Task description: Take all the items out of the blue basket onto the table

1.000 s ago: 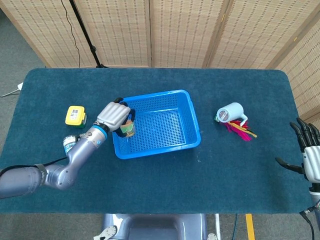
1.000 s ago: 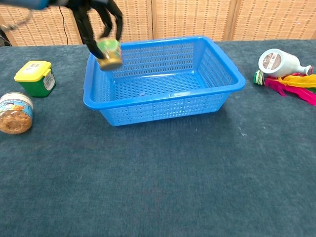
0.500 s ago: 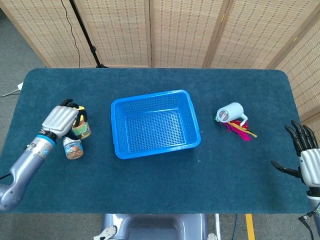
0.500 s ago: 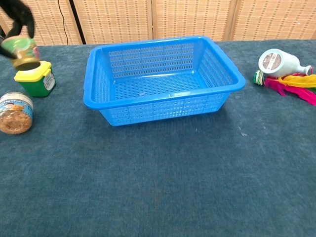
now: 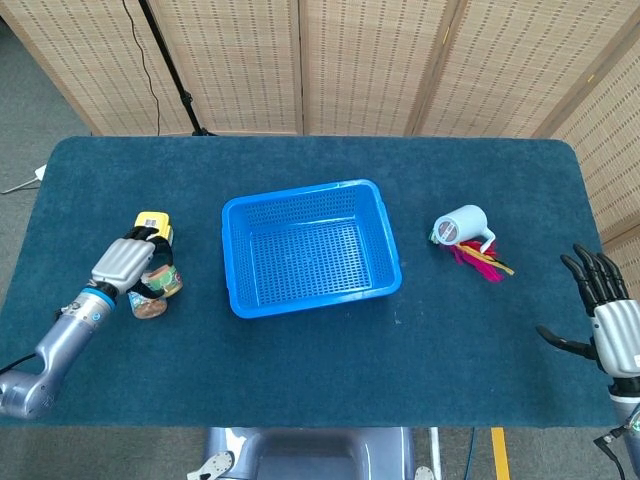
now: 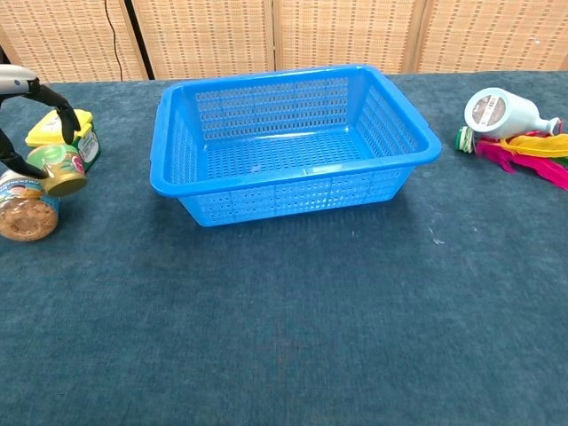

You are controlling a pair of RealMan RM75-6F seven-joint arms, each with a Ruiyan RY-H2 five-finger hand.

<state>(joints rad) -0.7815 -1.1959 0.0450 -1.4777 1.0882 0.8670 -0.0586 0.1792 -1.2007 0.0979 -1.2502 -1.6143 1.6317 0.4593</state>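
The blue basket (image 5: 310,250) (image 6: 293,142) sits mid-table with nothing visible inside. My left hand (image 5: 128,263) (image 6: 27,106) holds a small green-labelled jar (image 5: 165,283) (image 6: 59,169) left of the basket, low over the table. It hangs right beside a clear jar of brown food (image 5: 148,305) (image 6: 28,209) and in front of a yellow-lidded green box (image 5: 152,224) (image 6: 78,133). My right hand (image 5: 610,310) hovers at the table's right edge with fingers spread and nothing in it.
A white bottle (image 5: 460,225) (image 6: 497,111) lies on its side at the right, next to pink and yellow feathers (image 5: 482,260) (image 6: 524,151). Wicker screens stand behind the table.
My left hand carried the green-labelled jar out of the basket, leftward across the table, then down beside the clear jar. The right hand drifted slightly at the edge.
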